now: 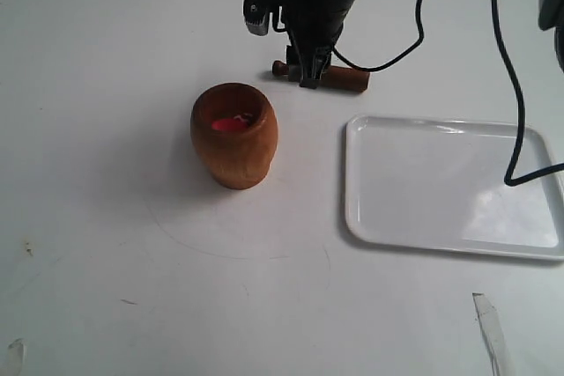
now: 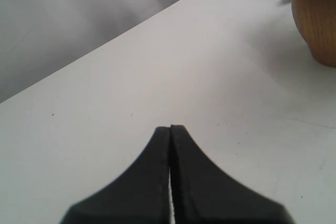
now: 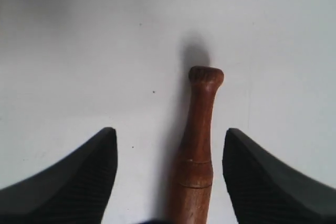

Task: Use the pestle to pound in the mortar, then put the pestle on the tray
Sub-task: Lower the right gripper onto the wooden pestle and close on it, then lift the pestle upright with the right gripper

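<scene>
The orange-brown wooden mortar [image 1: 233, 135] stands upright on the white table, a pink-red bit showing inside; its side also shows in the left wrist view [image 2: 316, 17]. The brown pestle [image 1: 345, 78] lies flat on the table behind the mortar. My right gripper [image 1: 310, 77] hangs low over its middle, open, with a finger on each side of the shaft [image 3: 197, 150] and gaps to both. The white tray [image 1: 449, 187] lies at the right with nothing on it. My left gripper [image 2: 170, 128] is shut on nothing, over bare table away from the mortar.
A black cable [image 1: 511, 85] loops from the right arm down over the tray's far right part. A small white strip [image 1: 490, 328] lies near the table's front right edge. The table's far edge [image 2: 105, 40] meets a grey backdrop.
</scene>
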`<state>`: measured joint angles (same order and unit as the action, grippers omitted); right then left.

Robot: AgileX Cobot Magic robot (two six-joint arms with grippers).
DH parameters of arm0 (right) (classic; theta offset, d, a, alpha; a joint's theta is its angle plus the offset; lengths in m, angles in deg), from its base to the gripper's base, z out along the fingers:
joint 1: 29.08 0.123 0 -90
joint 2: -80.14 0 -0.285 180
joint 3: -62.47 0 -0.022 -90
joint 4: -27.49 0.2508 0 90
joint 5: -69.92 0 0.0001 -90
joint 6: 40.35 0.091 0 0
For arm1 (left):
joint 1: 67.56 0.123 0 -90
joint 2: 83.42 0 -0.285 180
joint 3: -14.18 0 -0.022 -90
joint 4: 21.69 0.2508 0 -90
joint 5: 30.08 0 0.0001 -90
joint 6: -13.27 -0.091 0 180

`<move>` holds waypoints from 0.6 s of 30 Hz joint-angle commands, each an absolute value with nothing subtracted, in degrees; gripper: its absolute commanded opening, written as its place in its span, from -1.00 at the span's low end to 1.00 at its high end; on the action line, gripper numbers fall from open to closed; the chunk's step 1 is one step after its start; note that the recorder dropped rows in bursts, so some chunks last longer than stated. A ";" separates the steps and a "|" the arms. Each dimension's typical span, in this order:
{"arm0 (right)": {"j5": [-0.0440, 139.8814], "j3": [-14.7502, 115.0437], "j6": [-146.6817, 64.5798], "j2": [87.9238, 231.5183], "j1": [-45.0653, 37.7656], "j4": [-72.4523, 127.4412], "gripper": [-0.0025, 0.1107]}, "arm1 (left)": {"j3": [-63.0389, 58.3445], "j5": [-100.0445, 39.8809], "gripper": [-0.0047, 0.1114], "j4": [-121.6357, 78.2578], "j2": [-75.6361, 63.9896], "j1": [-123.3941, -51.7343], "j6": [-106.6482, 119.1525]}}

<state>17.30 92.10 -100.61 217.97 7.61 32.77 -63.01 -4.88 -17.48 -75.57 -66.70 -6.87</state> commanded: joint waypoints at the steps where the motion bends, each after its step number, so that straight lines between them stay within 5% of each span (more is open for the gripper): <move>1: 18.62 92.71 -98.19 219.93 7.54 30.33 0.01 | -63.04 -5.05 -0.92 -17.90 -75.64 -67.15 -6.40; 12: 20.92 95.94 -95.37 224.19 7.54 28.87 -0.03 | -63.04 -5.05 -0.92 -17.90 -75.64 -67.15 -6.40; 18: 21.08 95.94 -95.37 225.19 7.54 27.18 -0.43 | -63.04 -5.05 -0.92 -17.90 -75.64 -67.15 -6.40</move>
